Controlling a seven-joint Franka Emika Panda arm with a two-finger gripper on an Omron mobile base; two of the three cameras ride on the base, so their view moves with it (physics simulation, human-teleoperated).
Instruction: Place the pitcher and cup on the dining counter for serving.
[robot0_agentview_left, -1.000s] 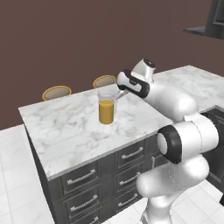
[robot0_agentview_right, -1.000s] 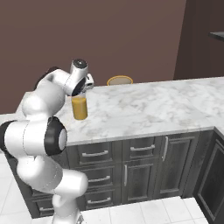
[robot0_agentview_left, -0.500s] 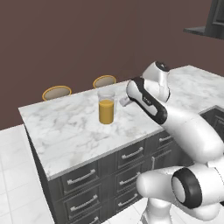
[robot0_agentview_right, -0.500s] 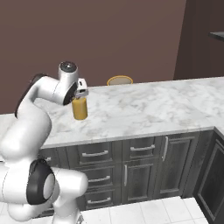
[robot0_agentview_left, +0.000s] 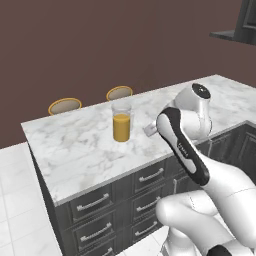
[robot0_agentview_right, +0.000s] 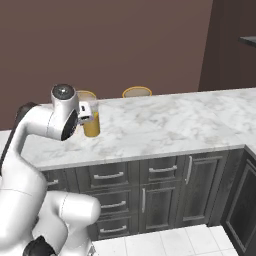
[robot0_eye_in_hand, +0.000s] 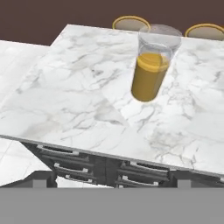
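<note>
The pitcher (robot0_agentview_left: 121, 121) stands upright on the dining counter (robot0_agentview_left: 75, 150), away from its edges, with 2 round tan-rimmed stools (robot0_agentview_left: 65, 105) behind the far edge. It is a tall clear cylinder, glass-like and smooth, about half filled with orange liquid. I judge it rather heavy and slippery, and the liquid can spill if it tilts, so a hold from the side on the middle of the wall, kept vertical, seems safest. The counter top is polished white marble with grey veins, over dark grey drawers with metal handles. The gripper (robot0_agentview_right: 86, 112) is just beside the pitcher in the right base view; its jaws are spread wide and pinch nothing.
</note>
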